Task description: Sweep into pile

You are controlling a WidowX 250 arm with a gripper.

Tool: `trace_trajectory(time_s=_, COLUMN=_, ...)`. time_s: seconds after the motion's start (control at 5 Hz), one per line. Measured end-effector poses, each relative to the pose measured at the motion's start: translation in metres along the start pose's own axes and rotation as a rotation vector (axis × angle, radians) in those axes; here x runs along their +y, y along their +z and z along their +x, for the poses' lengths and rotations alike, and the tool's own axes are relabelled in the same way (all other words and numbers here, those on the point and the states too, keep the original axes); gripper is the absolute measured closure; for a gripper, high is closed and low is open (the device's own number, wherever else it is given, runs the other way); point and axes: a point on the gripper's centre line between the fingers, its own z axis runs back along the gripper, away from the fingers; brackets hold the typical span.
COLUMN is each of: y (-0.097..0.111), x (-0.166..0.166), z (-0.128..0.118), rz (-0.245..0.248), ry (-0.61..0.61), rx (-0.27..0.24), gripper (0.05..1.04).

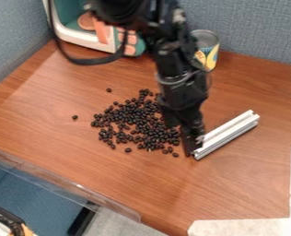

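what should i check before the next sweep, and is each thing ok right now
1. Gripper at the near end of the pale bar: ok
2. Bar firmly gripped: cannot tell
3. Black beans all in one pile: not ok, a few lie apart, one well out to the left
4. Can away from the visible beans: ok
5. No beans hidden behind the arm: cannot tell

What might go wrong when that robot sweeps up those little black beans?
The gripper is at one end of the pale bar, so the bar might swivel or slip mid-sweep. A stray bean left of the main cluster could be missed. A hard push toward the table's near edge might send beans over.
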Motion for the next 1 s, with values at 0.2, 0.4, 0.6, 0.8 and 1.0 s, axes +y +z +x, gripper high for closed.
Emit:
trace_trajectory(time_s=0.2, y=-0.007, x=0.006, z=0.023, rz=0.005, ry=0.012, rx=0.018, gripper=0.083)
trace_trajectory(time_s=0.4, y=-0.013, x=0.011, z=0.041, rz=0.013, ry=0.007, rx=0.019, gripper=0.083)
trace_trajectory(time_s=0.6, y=-0.022, x=0.015, z=0.058, rz=0.013, ry=0.019, rx=0.048, gripper=0.083)
trace_trajectory(time_s=0.8, y=-0.028, x=0.015, z=0.069, rz=-0.002, ry=0.026, rx=0.036, gripper=0.083)
trace_trajectory(time_s=1.0, y=-0.032, x=0.006, z=0.080, rz=0.004, ry=0.013, rx=0.053, gripper=0.083)
